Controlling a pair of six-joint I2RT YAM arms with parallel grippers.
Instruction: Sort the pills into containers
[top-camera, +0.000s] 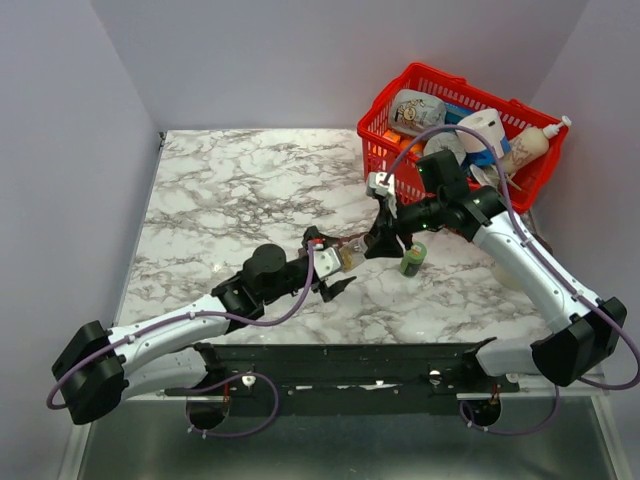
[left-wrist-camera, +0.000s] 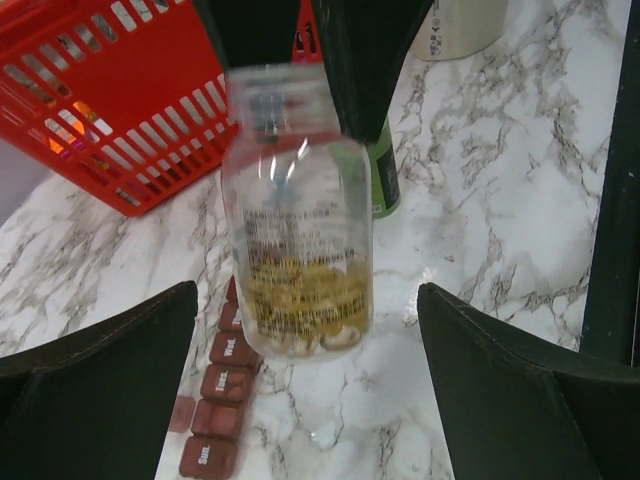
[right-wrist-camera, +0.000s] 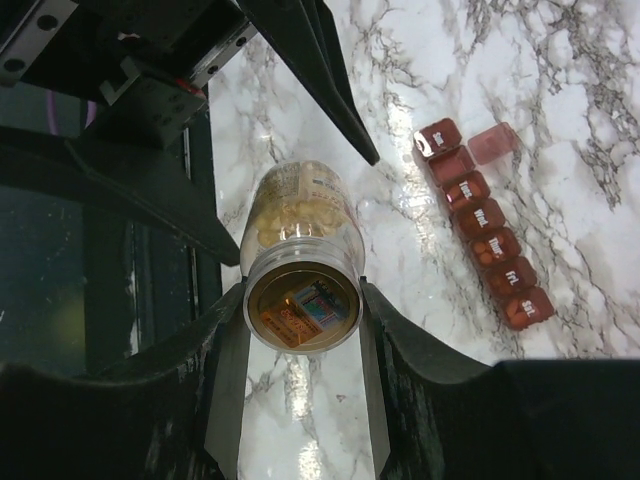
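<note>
1. Near the middle of the white-and-grey marble table, the long dark-red pill organiser strip is laid flat.
2. A clear plastic bottle of yellow pills is clamped by the right gripper, above and just beside the strip.
3. Its pill-filled end is flanked, without contact, by the wide-spread left gripper.

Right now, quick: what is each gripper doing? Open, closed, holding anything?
Left gripper: open wide, fingers either side of the pill bottle, not touching it.
Right gripper: closed on the pill bottle, holding it.
</note>
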